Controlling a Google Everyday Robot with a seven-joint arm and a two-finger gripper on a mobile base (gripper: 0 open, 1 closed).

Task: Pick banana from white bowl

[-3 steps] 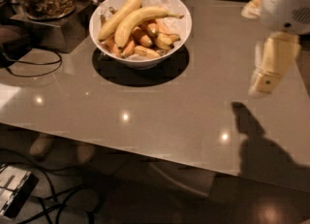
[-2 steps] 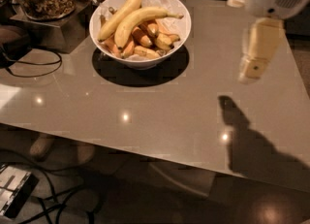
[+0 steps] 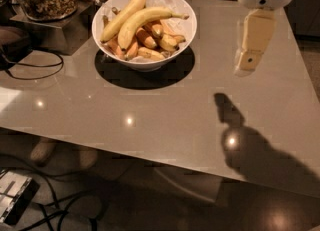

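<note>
Camera view is showing the gripper [image 3: 248, 61] hanging a bit closer to the white bowl [image 3: 150, 64] than a moment ago, over the table [image 3: 150, 125] on the bowl's right. The banana [image 3: 145, 17] is lying on top inside the bowl, stretching left to right, its dark tip pointing right. The gripper is touching nothing. It is spread wide open.
</note>
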